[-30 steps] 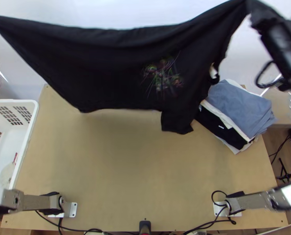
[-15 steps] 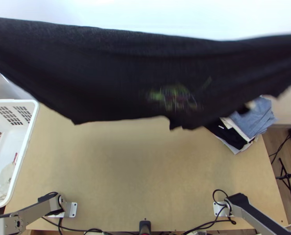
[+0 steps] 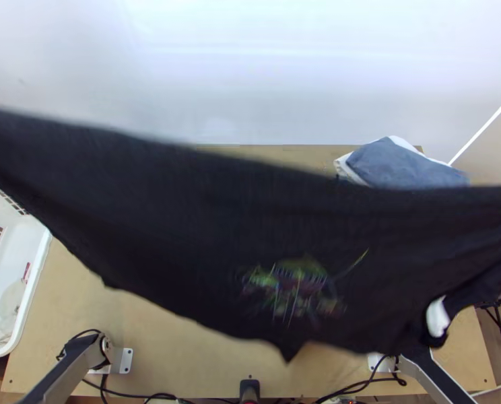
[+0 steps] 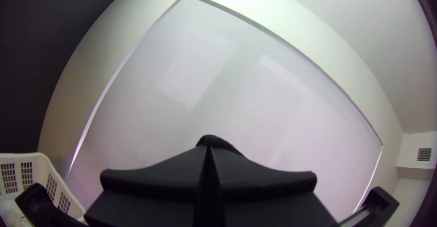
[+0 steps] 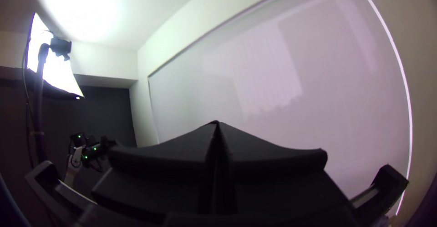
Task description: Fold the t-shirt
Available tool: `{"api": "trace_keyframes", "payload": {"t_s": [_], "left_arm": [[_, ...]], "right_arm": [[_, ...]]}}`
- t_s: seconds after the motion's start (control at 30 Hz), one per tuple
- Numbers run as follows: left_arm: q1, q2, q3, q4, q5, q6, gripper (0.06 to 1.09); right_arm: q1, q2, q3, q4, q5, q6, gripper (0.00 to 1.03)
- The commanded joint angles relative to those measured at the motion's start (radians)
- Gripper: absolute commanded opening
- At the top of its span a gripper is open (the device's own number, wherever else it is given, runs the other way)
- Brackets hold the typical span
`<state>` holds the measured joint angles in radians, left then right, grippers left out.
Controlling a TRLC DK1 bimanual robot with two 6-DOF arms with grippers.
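Note:
The black t-shirt (image 3: 203, 222) hangs stretched in the air above the table in the top view, spanning from the left edge to the right edge, with its coloured print (image 3: 294, 286) facing up and a jagged lower edge. A bit of dark cloth (image 4: 214, 140) pokes out at the tips of my left gripper (image 4: 208, 148), whose two fingers are pressed together on it. My right gripper (image 5: 217, 124) has its fingers closed against each other; the cloth between them is hardly visible, but the shirt is pulled taut toward that side in the top view.
A folded pile of clothes (image 3: 405, 165) lies at the table's far right, partly covered by the shirt. The white basket (image 3: 31, 283) stands left of the wooden table (image 3: 183, 357). In the right wrist view, the other arm (image 5: 77, 156) and a lamp (image 5: 57, 68) appear.
The shirt has been pulled out wider toward the right and has come down the picture toward the arms' bases. Both arms' lower links have swung, and the pile's far part is uncovered again.

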<state>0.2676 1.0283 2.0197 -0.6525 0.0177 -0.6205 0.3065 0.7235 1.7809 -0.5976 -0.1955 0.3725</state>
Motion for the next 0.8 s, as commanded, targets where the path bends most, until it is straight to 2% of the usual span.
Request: {"api": "trace_keyframes", "payload": {"t_s": [0.0,0.2,0.3,0.37,0.57,0.77], "left_arm": [[-0.047,-0.224,-0.349,-0.078,0.013,0.019,0.09],[-0.061,-0.315,-0.654,-0.096,0.013,0.07,0.09],[-0.065,-0.317,-0.823,-0.039,0.011,0.102,0.09],[-0.067,-0.306,-0.915,0.056,0.011,0.113,0.09],[-0.059,-0.108,-1.009,0.277,0.002,0.131,0.09],[-0.039,0.202,-0.957,0.473,-0.01,0.127,0.09]], "right_arm": [[0.005,-0.141,-0.311,-0.126,-0.004,0.034,0.03],[0.011,-0.249,-0.747,-0.01,-0.002,0.039,0.03],[0.02,-0.248,-0.923,0.137,-0.002,0.022,0.03],[0.029,-0.22,-1.015,0.263,-0.002,0.003,0.03],[0.036,-0.002,-1.111,0.521,0.001,-0.024,0.03],[0.029,0.295,-1.058,0.722,0.024,-0.041,0.03]]}}
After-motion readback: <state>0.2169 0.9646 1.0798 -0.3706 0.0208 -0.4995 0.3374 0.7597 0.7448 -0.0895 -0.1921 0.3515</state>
